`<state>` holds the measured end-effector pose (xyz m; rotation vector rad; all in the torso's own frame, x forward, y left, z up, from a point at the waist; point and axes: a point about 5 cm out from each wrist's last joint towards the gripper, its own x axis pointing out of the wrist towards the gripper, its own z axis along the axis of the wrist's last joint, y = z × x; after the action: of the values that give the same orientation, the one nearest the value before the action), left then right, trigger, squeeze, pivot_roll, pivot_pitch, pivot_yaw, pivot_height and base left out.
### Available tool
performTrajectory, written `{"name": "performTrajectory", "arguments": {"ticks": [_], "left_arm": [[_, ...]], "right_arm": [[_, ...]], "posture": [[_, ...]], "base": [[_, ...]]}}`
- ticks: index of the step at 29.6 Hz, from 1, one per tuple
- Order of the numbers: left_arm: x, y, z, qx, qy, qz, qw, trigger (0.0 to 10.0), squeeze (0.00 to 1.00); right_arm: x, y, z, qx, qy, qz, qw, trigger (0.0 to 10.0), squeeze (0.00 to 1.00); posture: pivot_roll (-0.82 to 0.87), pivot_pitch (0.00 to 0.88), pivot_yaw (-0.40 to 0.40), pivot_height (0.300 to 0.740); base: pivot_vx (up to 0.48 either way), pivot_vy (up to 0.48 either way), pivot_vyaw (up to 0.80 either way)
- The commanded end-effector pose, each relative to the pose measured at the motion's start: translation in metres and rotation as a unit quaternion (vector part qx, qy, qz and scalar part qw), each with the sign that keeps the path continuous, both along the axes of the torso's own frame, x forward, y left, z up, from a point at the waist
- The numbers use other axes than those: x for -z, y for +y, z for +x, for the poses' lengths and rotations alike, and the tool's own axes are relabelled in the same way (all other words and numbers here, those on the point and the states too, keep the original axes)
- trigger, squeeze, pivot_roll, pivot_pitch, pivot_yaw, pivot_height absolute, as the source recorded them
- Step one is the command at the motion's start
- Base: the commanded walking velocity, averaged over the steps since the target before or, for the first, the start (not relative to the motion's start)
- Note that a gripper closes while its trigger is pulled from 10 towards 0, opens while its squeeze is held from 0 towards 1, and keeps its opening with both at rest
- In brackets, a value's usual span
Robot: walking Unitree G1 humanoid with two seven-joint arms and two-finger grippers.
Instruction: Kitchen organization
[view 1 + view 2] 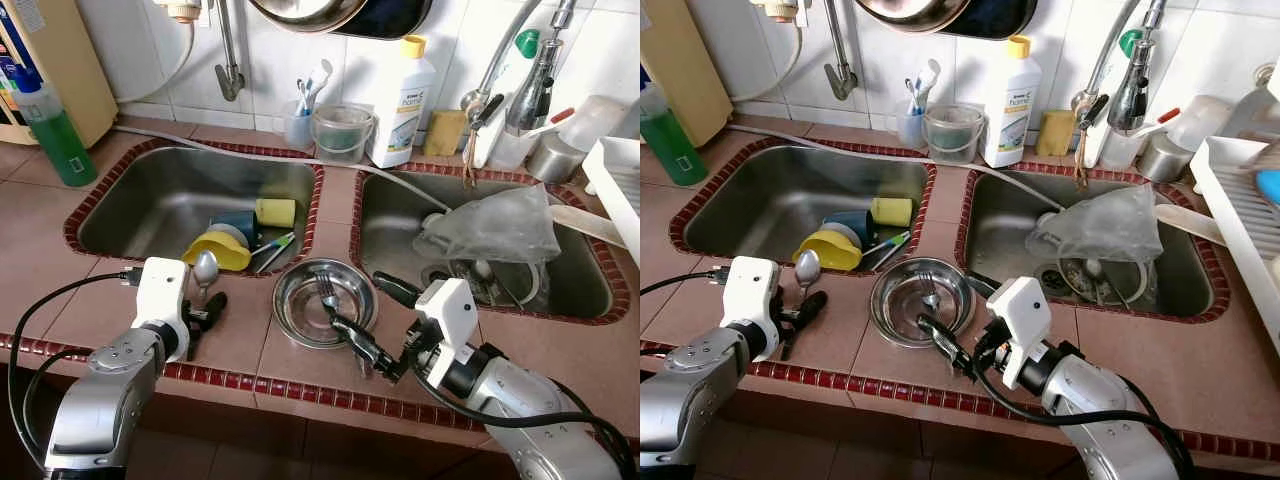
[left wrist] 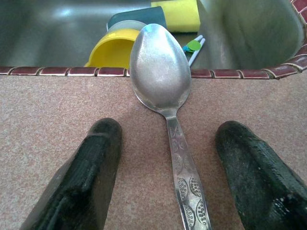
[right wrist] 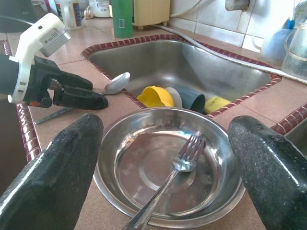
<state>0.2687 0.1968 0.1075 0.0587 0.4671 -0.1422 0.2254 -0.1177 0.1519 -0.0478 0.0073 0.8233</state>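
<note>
- Spoon (image 2: pixel 160 79) is lying flat on the counter (image 1: pixel 240 350) between the open fingers of the left gripper (image 1: pixel 203 317), bowl pointing at the sink (image 1: pixel 150 200).
- Looking light, stiff, slick steel; the embossed handle is probably the best hold.
- Right gripper (image 1: pixel 380 325) is gaping wide just before the steel bowl (image 1: pixel 300 320), with a fork (image 3: pixel 180 165) lying in it.
</note>
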Motion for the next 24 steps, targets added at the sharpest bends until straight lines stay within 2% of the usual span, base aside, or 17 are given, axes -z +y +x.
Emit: {"name": "performTrajectory", "arguments": {"ticks": [1, 24], "left_arm": [[0.0371, 0.0037, -0.0163, -0.013, 0.102, 0.008, 0.995, 0.0, 0.00], [0.0336, 0.0026, -0.0153, -0.001, 0.097, 0.017, 0.995, 0.0, 0.00]], "right_arm": [[-0.0084, -0.0011, 0.0003, -0.002, -0.016, 0.000, 1.000, 10.0, 0.00], [-0.0092, 0.0016, -0.0031, -0.013, -0.008, 0.005, 1.000, 10.0, 0.00]], "posture": [[-0.05, 0.087, -0.039, 0.740], [-0.04, 0.087, -0.037, 0.740]], "base": [[0.000, 0.000, 0.00], [0.000, 0.000, 0.00]]}}
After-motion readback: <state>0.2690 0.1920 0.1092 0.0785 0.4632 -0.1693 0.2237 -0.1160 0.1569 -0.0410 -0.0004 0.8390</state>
